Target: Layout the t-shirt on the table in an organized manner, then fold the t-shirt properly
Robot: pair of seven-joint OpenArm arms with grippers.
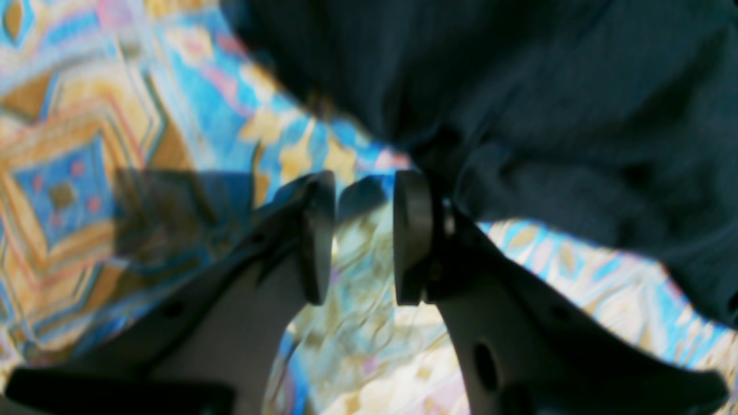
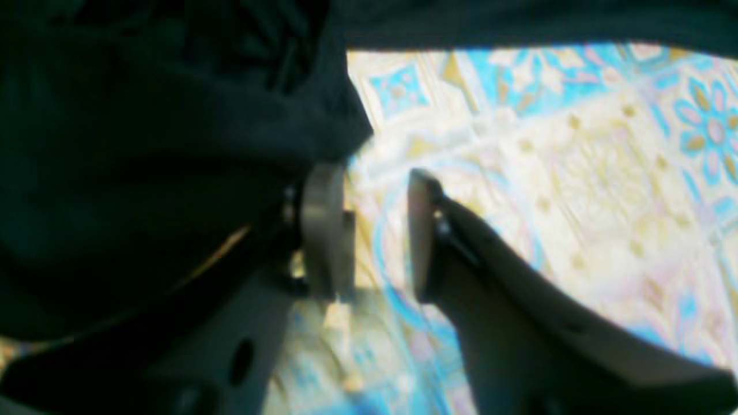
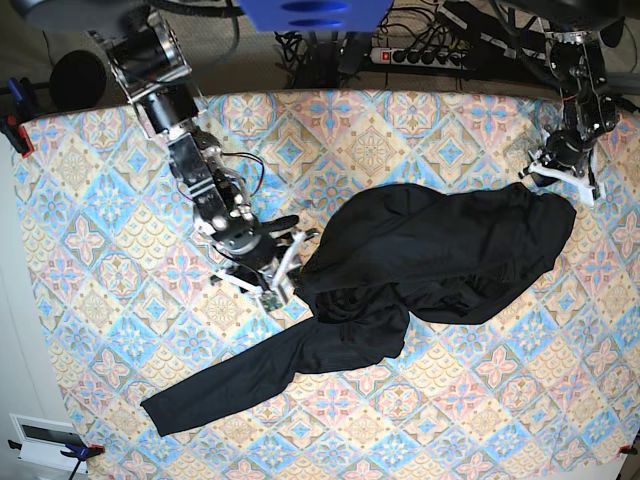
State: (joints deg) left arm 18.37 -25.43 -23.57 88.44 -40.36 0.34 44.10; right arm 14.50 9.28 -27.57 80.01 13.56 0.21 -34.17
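Observation:
The black t-shirt (image 3: 440, 250) lies bunched in the middle right of the patterned table (image 3: 100, 230), with one long sleeve (image 3: 230, 385) trailing to the front left. My right gripper (image 3: 288, 265) sits at the shirt's left edge, open. In the right wrist view its jaws (image 2: 375, 193) show only tablecloth between them, and the dark fabric (image 2: 144, 144) presses against the left finger. My left gripper (image 3: 560, 178) is at the shirt's far right corner, open. The left wrist view shows its jaws (image 1: 364, 193) empty, with the cloth (image 1: 519, 115) just beyond the right finger.
A power strip (image 3: 430, 55) and cables lie behind the table's back edge. Clamps hold the tablecloth at the left corners (image 3: 12, 130). The arm bases stand at the back left (image 3: 150, 60) and back right (image 3: 585, 60).

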